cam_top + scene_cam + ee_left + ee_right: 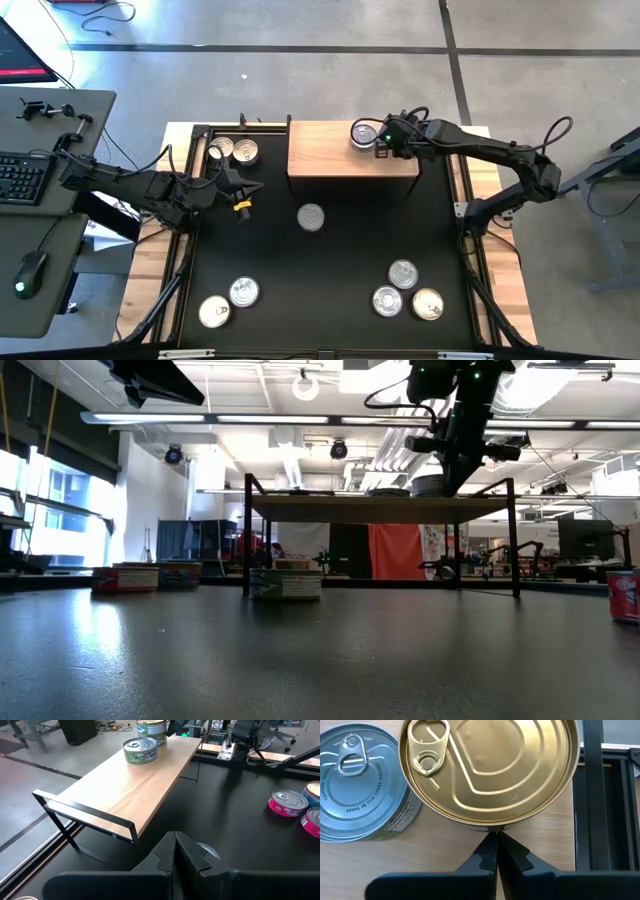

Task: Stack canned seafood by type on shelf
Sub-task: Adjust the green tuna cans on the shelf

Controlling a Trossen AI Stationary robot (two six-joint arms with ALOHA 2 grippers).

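R gripper (pixel 496 837), fingers together, hovers by gold-lid can (pixel 492 767) beside silver-lid can (pixel 357 785) at shelf (pixel 330 160) far-right corner, prob grouping types; L gripper (pixel 175 851) also closed, idle

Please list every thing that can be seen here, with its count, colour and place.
shelf: one, light-brown wood on a black frame, at the far middle of the table.
table: one, black mat.
cans on the shelf: three, one silver lid and a stack of two with a gold lid on top, at its right end.
cans on the table: eight; two far left, one in the middle, two near left, three near right; silver or gold lids.
desk: one, grey, left of the table, with keyboard and mouse.
left gripper: shut, over the far left.
right gripper: shut, beside the gold-lidded can.
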